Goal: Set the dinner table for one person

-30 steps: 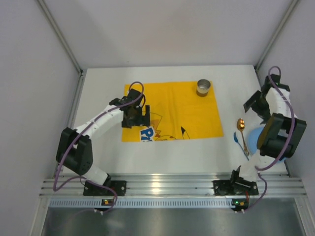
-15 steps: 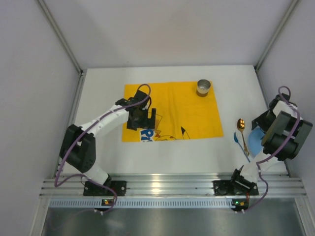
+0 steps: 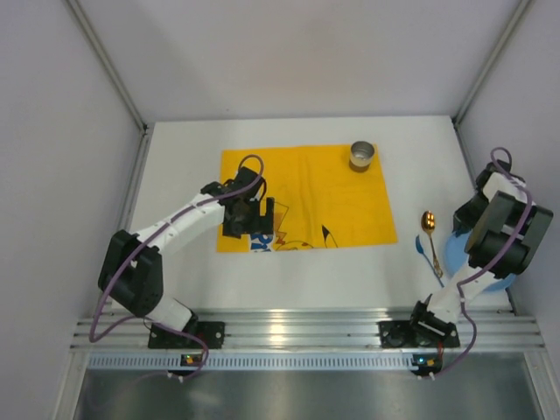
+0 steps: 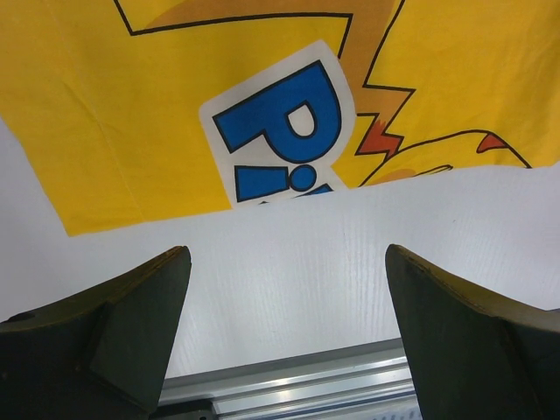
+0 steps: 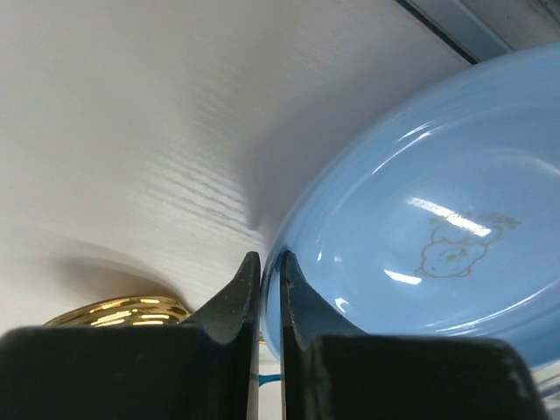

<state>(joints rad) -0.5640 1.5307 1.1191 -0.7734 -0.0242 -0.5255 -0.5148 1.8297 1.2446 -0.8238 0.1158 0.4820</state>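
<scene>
The dinner table is a white tabletop. On its right side lies a pale blue plate with a small cartoon figure inside. My right gripper is shut on the plate's rim, one finger inside and one outside; from above, the arm hides the jaws. A gold spoon and a blue-handled utensil lie just left of the plate. My left gripper hangs open and empty over the near edge of the yellow printed mat.
A small metal cup stands on the mat's far right corner. The aluminium rail runs along the table's near edge. White walls close in the left, right and back sides, and the right wall is close to the plate.
My right gripper came down from the far right side to the plate and shut on its rim. The left gripper shifted slightly over the mat and stayed open.
</scene>
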